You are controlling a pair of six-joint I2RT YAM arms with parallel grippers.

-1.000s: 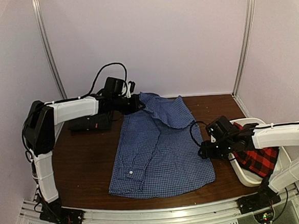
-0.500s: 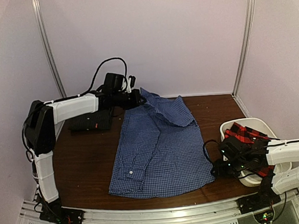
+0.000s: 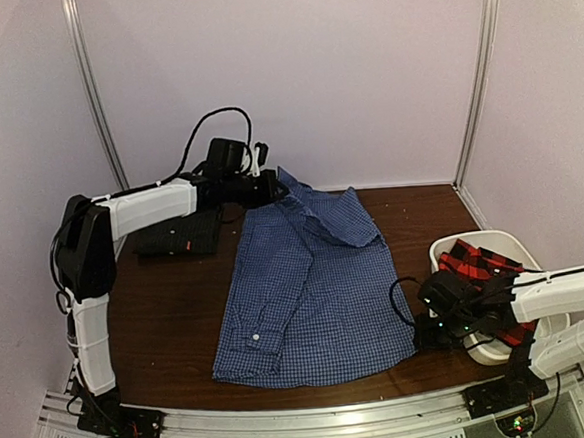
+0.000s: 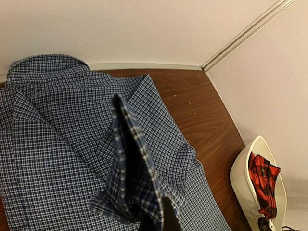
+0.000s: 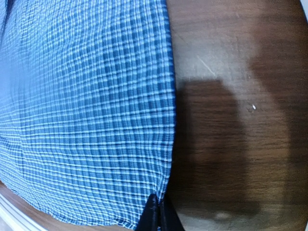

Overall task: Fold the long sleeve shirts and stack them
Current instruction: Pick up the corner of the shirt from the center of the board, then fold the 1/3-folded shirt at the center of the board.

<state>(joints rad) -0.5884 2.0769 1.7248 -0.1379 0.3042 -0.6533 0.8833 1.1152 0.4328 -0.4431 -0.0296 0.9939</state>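
At opposite ends — left claw [image 3: 272, 186], right claw [image 5: 155, 214] pinch blue shirt [image 3: 312, 288].

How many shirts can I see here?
3: blue shirt spread mid-table; red plaid shirt in the tub, right; dark shirt, back left. Others may be hidden.

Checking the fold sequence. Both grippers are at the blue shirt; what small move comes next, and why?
Probably lift the right gripper a little and start carrying that edge leftward over the blue shirt. It looks shut on the near right hem, and the left gripper holds the far end raised, so the cloth seems ready to fold.
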